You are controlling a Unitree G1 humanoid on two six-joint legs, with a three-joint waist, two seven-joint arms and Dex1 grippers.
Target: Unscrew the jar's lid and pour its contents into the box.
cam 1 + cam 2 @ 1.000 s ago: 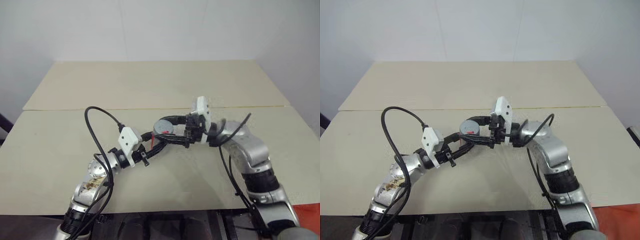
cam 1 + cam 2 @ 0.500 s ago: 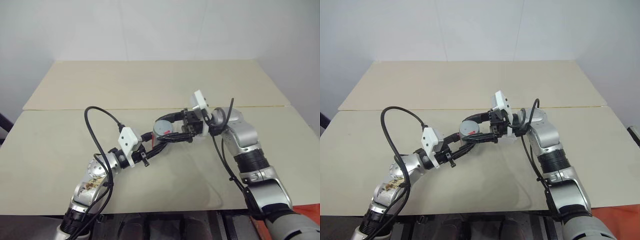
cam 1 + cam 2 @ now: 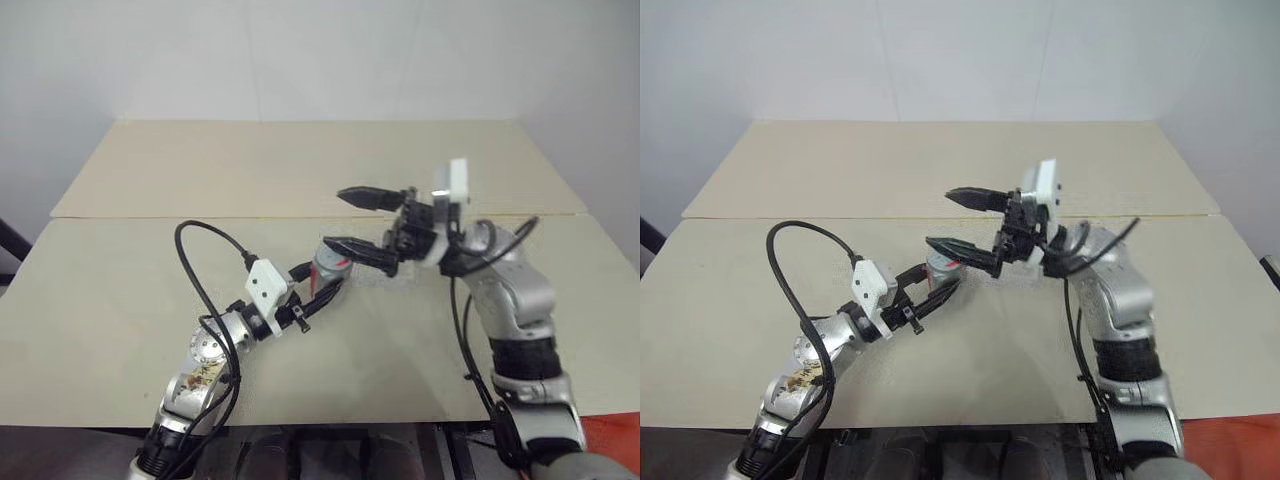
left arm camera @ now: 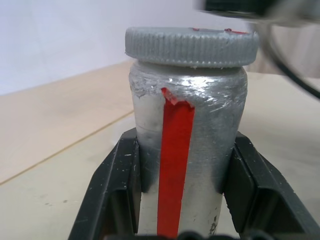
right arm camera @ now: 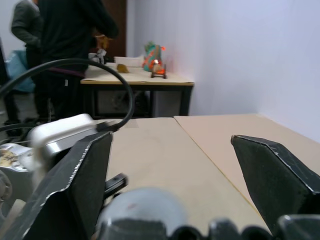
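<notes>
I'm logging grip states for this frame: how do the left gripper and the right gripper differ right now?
The left gripper is shut on the jar, a finger on each side of its body; the right gripper stands wide open and holds nothing. The left gripper sits lower, at the jar's body, while the right gripper is higher, near the lid, which is on the jar. Both have two black fingers and are above the table.

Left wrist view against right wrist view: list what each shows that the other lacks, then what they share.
Left wrist alone: the jar's silvery body with its red stripe, clamped between the left tool's fingers, and the ribbed edge of the lid, on the jar.

Right wrist alone: the right tool's fingers spread wide with nothing between them, a person in dark clothes, a second table with small items.

Shared: the beige table, the pale wall, and the lid.
</notes>
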